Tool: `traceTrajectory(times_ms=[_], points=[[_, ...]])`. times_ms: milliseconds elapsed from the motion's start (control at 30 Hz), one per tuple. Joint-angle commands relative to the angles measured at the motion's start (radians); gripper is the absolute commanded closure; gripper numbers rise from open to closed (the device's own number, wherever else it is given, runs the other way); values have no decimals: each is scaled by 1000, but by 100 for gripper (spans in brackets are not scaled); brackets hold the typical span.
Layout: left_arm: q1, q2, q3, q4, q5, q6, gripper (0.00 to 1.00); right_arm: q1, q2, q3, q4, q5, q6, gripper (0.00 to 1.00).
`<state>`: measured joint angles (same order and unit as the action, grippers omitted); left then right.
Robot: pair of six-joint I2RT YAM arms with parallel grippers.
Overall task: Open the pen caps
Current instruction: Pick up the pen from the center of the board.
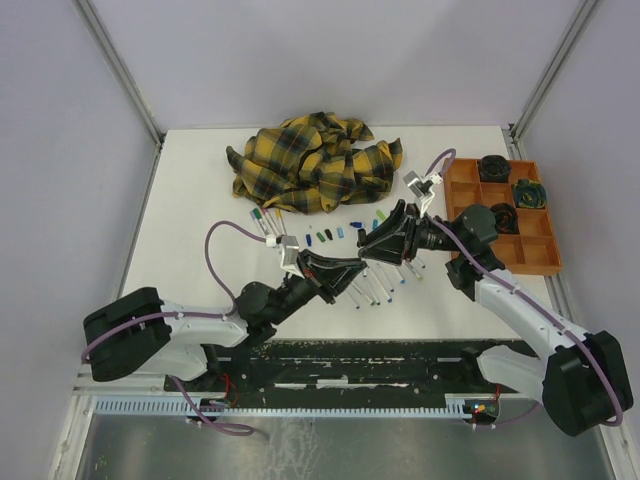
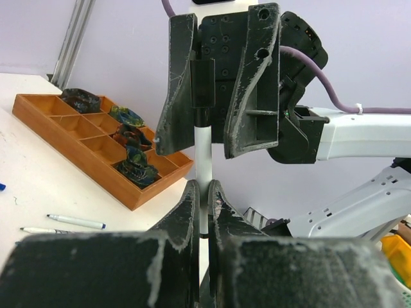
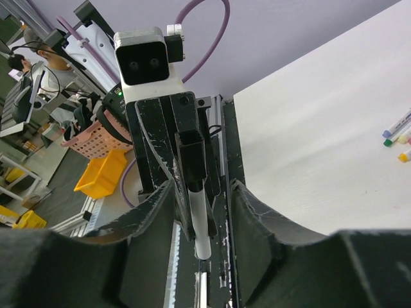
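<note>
My left gripper (image 1: 358,264) (image 2: 204,192) is shut on a thin white pen (image 2: 204,160) and holds it above the table at mid-height. The pen's short dark end (image 2: 203,116) points into my right gripper (image 1: 368,246) (image 3: 201,189). That gripper faces the left one tip to tip, and its fingers (image 3: 257,215) stand wide apart on either side of the pen (image 3: 203,224) without touching it. Loose coloured pen caps (image 1: 330,235) lie in a row near the cloth. Several more pens (image 1: 375,287) lie under the grippers, and others lie to the left (image 1: 262,222).
A crumpled yellow-and-black plaid cloth (image 1: 315,160) lies at the back centre. An orange compartment tray (image 1: 500,255) (image 2: 64,141) with dark bundles stands at the right. Two pens (image 2: 77,221) lie on the table in front of the tray. Pens with coloured ends (image 3: 398,122) show at the right wrist view's edge.
</note>
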<state>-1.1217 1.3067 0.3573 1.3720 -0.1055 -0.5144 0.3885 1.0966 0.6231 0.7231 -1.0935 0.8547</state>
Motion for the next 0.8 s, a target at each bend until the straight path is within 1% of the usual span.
traceTrajectory(times_ms=[0, 133, 233, 333, 400, 433, 500, 567, 600, 633, 667, 700, 767], points=[[-10, 5, 43, 82, -34, 55, 97, 17, -27, 12, -23, 3, -60, 57], [-15, 5, 45, 82, -50, 47, 97, 32, -27, 23, -82, -2, -110, 63], [-18, 5, 45, 82, -54, 43, 97, 41, -26, 30, -114, -10, -145, 71], [-20, 4, 43, 76, -52, 42, 97, 46, -26, 38, -130, -18, -162, 85], [-19, -2, 43, 62, -46, 40, 95, 46, -28, 40, -131, -20, -167, 98], [-19, -6, 42, 50, -43, 40, 93, 45, -29, 41, -130, -20, -169, 100], [-20, -17, 43, 13, -29, 40, 89, 45, -27, 43, -131, -24, -169, 100], [-19, -31, 38, -28, -21, 36, 79, 45, -27, 47, -138, -29, -174, 100], [-20, -43, 35, -52, -20, 34, 71, 46, -27, 50, -144, -31, -179, 100], [-18, -55, 30, -79, -19, 31, 58, 46, -26, 53, -154, -35, -185, 100], [-18, -71, 25, -109, -13, 28, 48, 46, -26, 57, -165, -35, -193, 100], [-18, -88, 20, -140, -4, 28, 40, 46, -26, 59, -173, -38, -199, 100], [-17, -131, 9, -195, 13, 50, 34, 46, -27, 69, -200, -49, -221, 100]])
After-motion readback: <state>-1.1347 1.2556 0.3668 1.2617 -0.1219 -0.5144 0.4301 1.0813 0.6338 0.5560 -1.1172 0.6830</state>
